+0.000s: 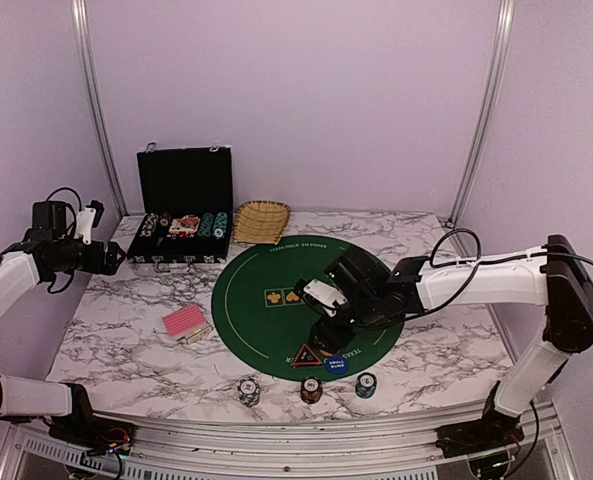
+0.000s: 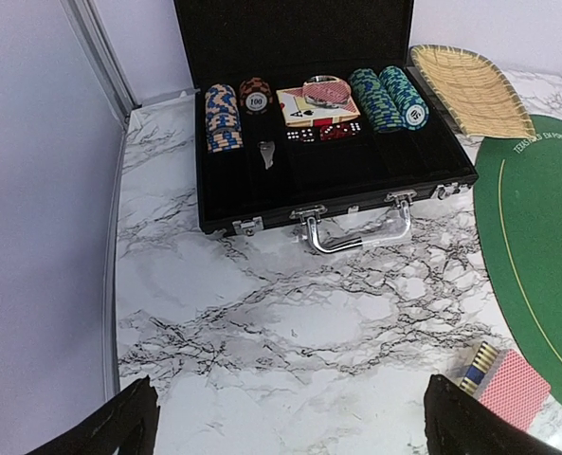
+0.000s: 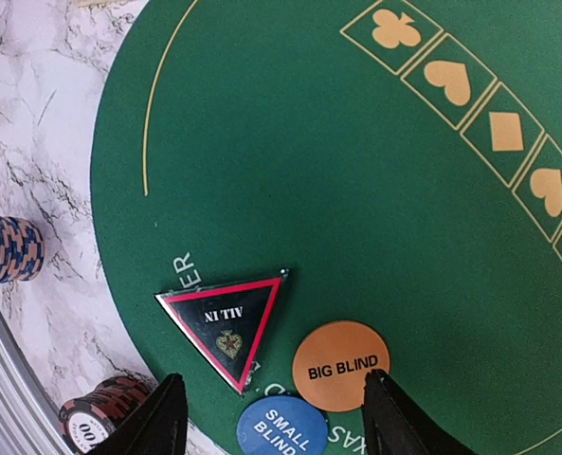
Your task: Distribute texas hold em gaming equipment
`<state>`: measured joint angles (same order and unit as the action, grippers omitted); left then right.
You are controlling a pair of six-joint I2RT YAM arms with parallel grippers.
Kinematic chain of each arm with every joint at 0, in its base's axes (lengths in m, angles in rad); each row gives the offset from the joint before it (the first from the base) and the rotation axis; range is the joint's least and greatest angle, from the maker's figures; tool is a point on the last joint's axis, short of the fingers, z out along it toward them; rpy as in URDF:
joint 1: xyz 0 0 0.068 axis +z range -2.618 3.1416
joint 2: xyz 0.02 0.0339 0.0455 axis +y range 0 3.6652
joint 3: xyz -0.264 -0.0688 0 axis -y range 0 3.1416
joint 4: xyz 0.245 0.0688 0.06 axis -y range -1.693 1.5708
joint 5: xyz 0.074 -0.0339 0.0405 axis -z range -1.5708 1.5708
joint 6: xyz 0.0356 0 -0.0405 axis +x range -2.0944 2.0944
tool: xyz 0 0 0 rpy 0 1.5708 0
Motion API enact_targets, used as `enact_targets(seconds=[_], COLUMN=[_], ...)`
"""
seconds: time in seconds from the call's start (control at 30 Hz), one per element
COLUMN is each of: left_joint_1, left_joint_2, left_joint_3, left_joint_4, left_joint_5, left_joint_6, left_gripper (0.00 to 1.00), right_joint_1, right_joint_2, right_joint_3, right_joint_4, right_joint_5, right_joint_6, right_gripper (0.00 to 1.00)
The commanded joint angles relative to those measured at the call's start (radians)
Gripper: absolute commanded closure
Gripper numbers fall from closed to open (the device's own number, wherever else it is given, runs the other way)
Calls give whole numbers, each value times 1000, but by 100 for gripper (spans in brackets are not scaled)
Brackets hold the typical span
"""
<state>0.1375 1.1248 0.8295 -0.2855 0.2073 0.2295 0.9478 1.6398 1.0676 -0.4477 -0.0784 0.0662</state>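
Here, chips [image 1: 248, 390], marbled table [image 1: 126, 335], lilac walls [image 1: 296, 100].

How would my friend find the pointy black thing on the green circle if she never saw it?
Look at the round green mat in the middle of the marble table. At its near edge, three markers sit close together. Yours is the black triangle with a red border; the orange disc and blue disc beside it are round.
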Motion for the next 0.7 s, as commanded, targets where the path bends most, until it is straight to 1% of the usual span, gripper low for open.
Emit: enact_targets(seconds=[0.0, 0.07, 0.13, 0.37, 0.67], left_joint_1=[4, 4, 4, 4, 4], left_joint_2=[-19, -18, -15, -9, -3], left_joint_3=[32, 40, 51, 79, 97], left_joint_4=[-35, -35, -41, -53, -69], left_joint_5=[42, 52, 62, 94, 119], left_joint_6=[5, 3, 0, -7, -7], left_gripper=[1, 1, 1, 1, 1], right_joint_1=[11, 14, 21, 48, 55], right_joint_2=[66, 90, 111, 175, 207], right_joint_3=[73, 89, 104, 146, 154], right_joint_4=[-52, -58, -62, -88, -103], right_joint_5=[-1, -8, -11, -7, -20], right_joint_6=[-21, -24, -27, -46, -63], right_gripper=[42, 45, 46, 46, 46])
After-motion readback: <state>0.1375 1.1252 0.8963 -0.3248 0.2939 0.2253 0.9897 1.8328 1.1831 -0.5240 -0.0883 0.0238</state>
